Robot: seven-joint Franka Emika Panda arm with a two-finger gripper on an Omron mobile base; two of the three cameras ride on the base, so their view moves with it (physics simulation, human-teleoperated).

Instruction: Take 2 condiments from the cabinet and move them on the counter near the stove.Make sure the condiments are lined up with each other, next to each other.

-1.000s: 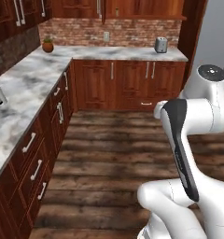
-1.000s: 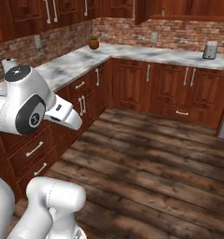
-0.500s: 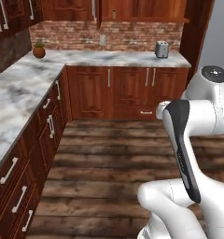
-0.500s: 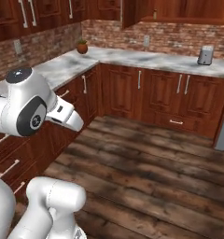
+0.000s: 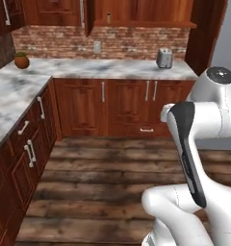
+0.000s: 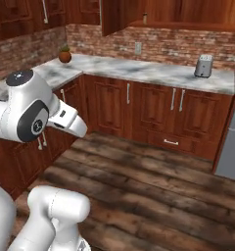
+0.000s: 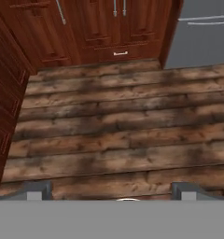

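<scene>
The cabinet (image 5: 141, 10) hangs open over the back counter (image 5: 103, 69), and its door (image 6: 114, 14) juts out towards me. On its shelf stands one small dark item (image 6: 145, 18), also seen as the shelf item (image 5: 108, 15), too small to tell which condiment it is. The stove is out of view. My gripper (image 7: 113, 190) hangs over the wooden floor, far from the cabinet. Its two fingertips (image 7: 39, 189) are wide apart and open, with nothing between them. The arm is folded close to the base.
A steel toaster (image 5: 164, 57) and a potted plant (image 5: 21, 60) sit on the back counter. A second counter run (image 5: 11, 96) with drawers lines the left wall. A grey fridge (image 6: 232, 147) stands at the right. Open plank floor (image 7: 114, 121) lies ahead.
The whole picture has shifted, so the base has moved: the left counter slid out to the left, and the back counter and open cabinet came nearer and more central. The arm's pose is unchanged.
</scene>
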